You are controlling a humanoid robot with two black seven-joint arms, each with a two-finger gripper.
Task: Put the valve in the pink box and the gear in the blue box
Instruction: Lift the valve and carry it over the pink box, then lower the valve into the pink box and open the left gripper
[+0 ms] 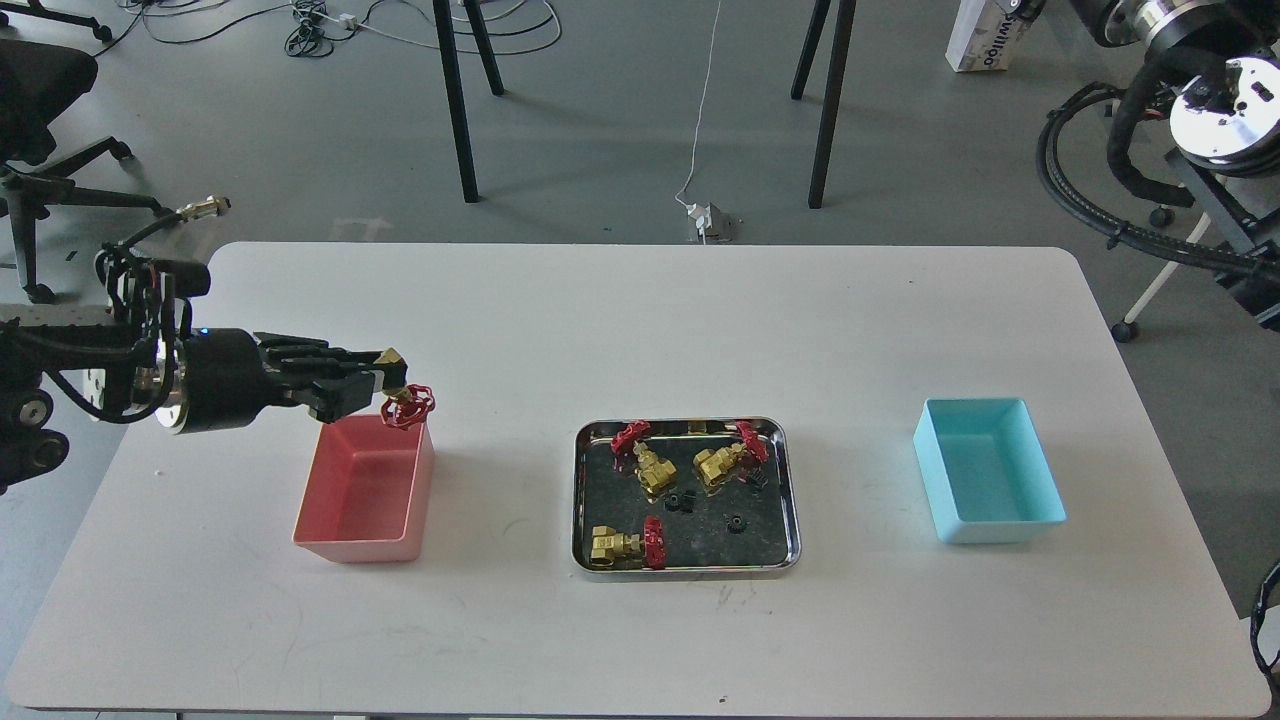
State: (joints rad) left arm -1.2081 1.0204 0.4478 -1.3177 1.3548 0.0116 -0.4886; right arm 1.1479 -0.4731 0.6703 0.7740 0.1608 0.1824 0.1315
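My left gripper (385, 385) is shut on a brass valve (404, 400) with a red handwheel, held above the far right corner of the pink box (340, 535). Three more valves (650, 470) lie in the steel tray (785, 500) at mid table, with several tiny black gears (735, 522) among them. The blue box (985, 525) stands at the right, and nothing shows inside it. My right arm (1190, 60) is raised off the table at the upper right; its gripper is out of view.
The white table (640, 320) ends at a rounded front edge. Chair and table legs and cables stand on the floor behind it. An office chair (50, 120) is at the far left.
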